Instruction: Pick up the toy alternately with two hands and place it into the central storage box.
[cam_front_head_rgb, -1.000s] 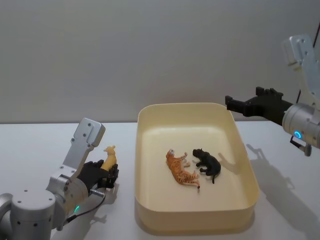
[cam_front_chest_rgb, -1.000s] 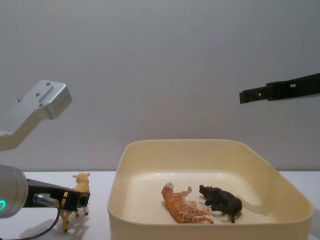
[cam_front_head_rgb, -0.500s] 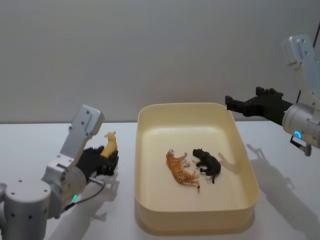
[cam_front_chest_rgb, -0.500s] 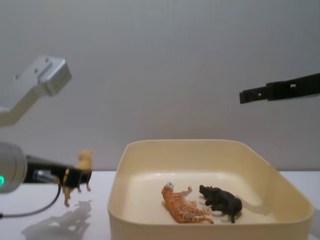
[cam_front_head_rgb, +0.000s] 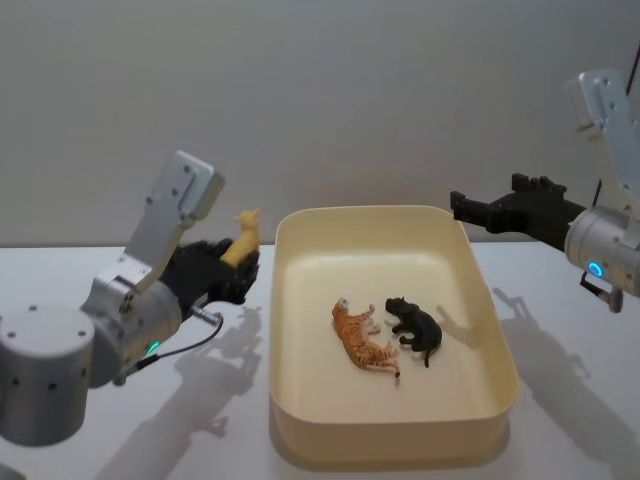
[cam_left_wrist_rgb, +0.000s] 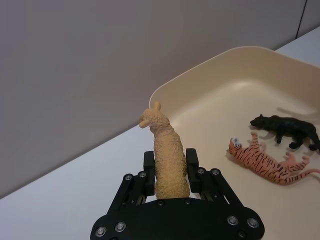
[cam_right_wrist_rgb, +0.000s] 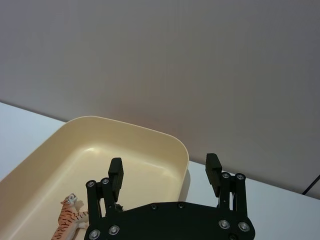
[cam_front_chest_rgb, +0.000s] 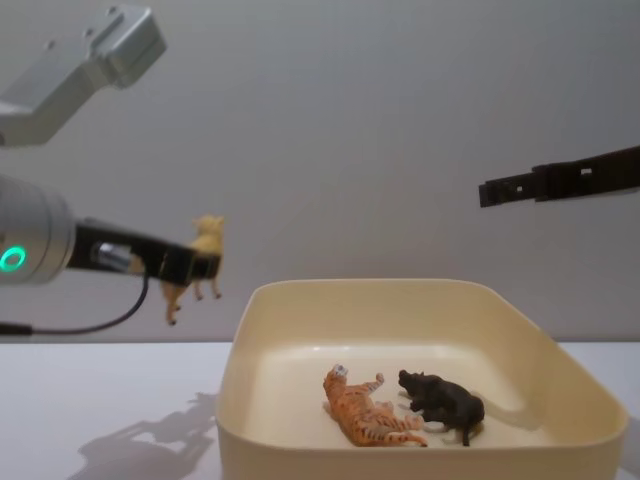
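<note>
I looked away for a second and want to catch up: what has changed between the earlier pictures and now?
The left gripper, already shut on the tan animal toy, lifted it off the table and carried it up toward the storage box; it now hangs beside the box's left rim. The right gripper stayed open, raised at the box's far right corner. The tiger toy and black animal toy lie in the box as before.

A plain grey wall (cam_front_head_rgb: 330, 90) spans the far side of the scene, broken by a thin dark line near the right end. A flat white table (cam_front_head_rgb: 560, 400) meets it along a straight edge, and soft grey shadows lie across the tabletop.
</note>
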